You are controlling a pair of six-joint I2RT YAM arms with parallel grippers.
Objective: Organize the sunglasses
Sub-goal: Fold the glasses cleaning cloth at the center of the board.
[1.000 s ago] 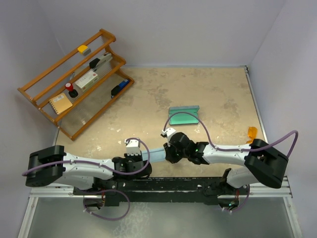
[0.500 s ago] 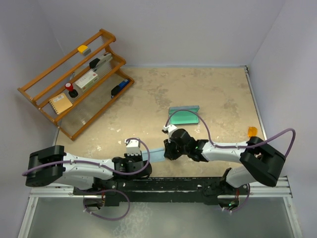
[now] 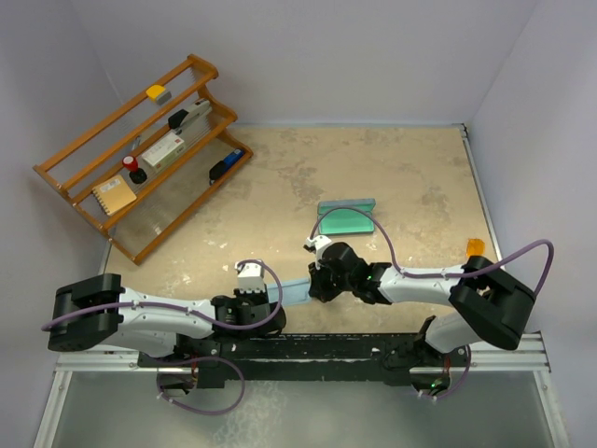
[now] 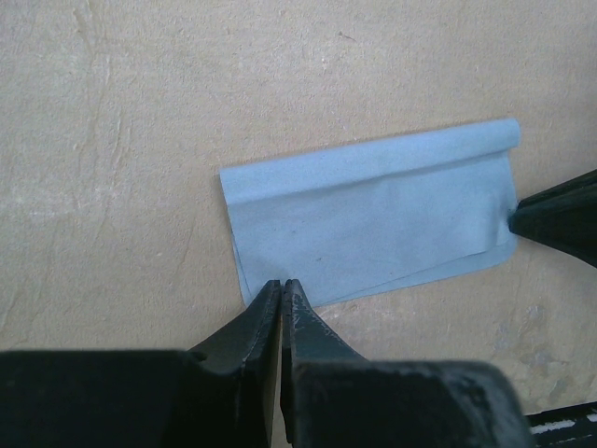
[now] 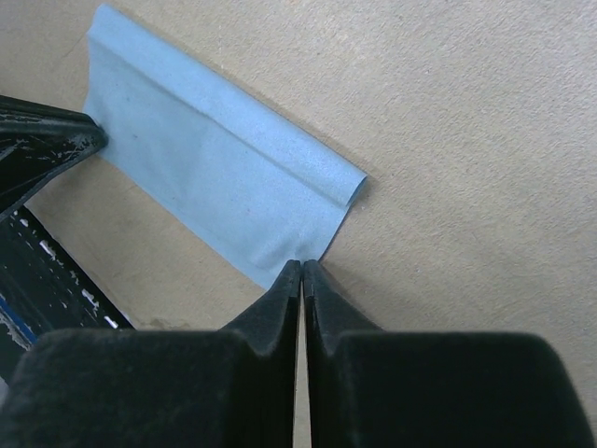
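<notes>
Right gripper (image 5: 302, 266) just pinched shut on the cloth (image 4: 373, 219) corner. Left gripper (image 4: 282, 285) pinches the opposite end. Cloth lies flat, folded once, between the 2 arms, apart from the case (image 3: 347, 221). Looks ready for the next fold.

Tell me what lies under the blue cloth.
The blue cloth lies flat on the beige table, folded, with no bulge showing. Anything thin beneath it or between its layers is covered.

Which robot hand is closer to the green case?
Right. The right gripper pinches the cloth at its end just on the near side of the case; the left gripper pinches the other end, farther off to the left.
</notes>
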